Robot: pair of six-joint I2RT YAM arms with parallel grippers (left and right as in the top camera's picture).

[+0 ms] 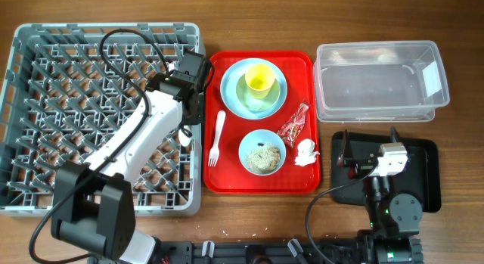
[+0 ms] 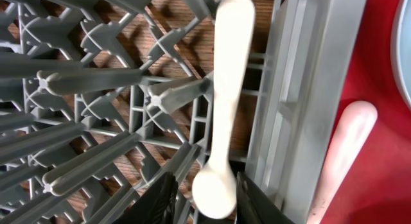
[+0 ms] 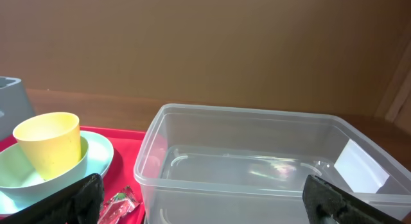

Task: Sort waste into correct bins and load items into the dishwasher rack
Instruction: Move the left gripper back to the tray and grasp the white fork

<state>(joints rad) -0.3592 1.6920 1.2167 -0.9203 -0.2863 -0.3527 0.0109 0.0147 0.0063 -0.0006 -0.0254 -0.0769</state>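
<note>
Easing the spoon (image 2: 225, 89) between rack (image 2: 96, 83) pegs, off the right wall. Flanking it with left gripper (image 2: 205, 199), pinch unclear; resting right gripper (image 3: 205, 198) spread.

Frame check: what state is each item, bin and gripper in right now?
spoon: between left gripper's open fingers, in rack.
fork: lying on red tray.
yellow cup: upright in green bowl on plate.
small blue bowl: holds food scraps.
wrapper: on red tray.
tissue: on red tray.
clear tub: empty.
black tray: nothing visible inside.
right gripper: open, empty.
</note>
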